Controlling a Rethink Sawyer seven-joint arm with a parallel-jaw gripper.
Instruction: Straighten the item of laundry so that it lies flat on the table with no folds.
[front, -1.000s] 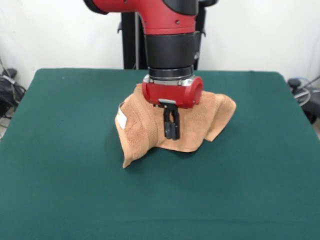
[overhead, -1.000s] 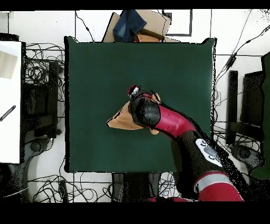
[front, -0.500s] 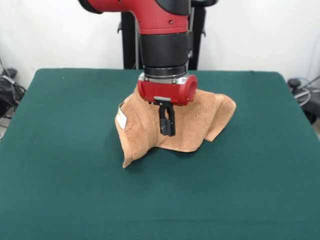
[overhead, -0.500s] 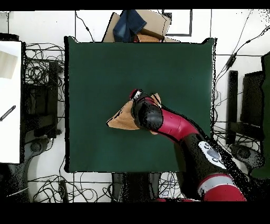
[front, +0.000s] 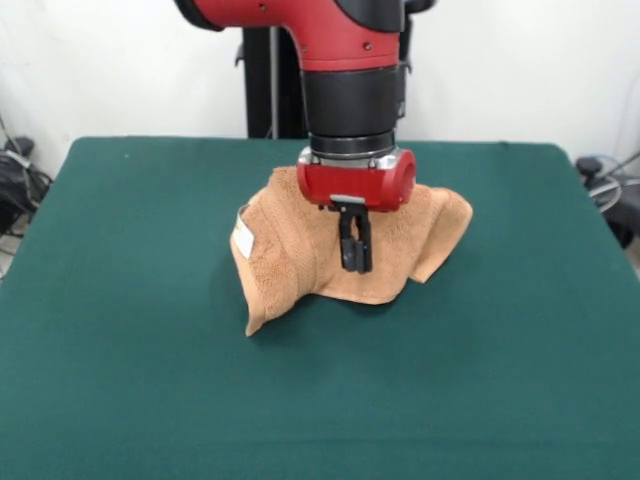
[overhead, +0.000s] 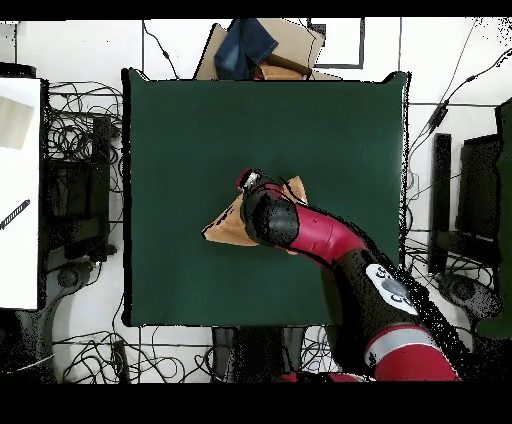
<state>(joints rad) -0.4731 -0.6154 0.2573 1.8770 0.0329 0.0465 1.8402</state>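
The item of laundry (front: 300, 255), an orange-tan towel, lies crumpled near the middle of the green table (front: 120, 380). It is bunched into raised folds, with one corner pointing toward the near left and a small white label (front: 242, 238) on its left side. My gripper (front: 355, 262) hangs just above the towel's middle. Its two black fingers are pressed together and shut, with no cloth seen between them. In the overhead view the red arm (overhead: 320, 235) covers most of the towel (overhead: 226, 226) and hides the gripper.
A cardboard box with a blue cloth (overhead: 262, 45) sits just beyond one table (overhead: 200, 120) edge. Cables and dark equipment (overhead: 75, 180) ring the table. A white surface (overhead: 18, 190) stands at the overhead view's left edge.
The gripper swung a little to the picture's left, then back to the right, staying shut over the towel. The towel's shape has not changed.
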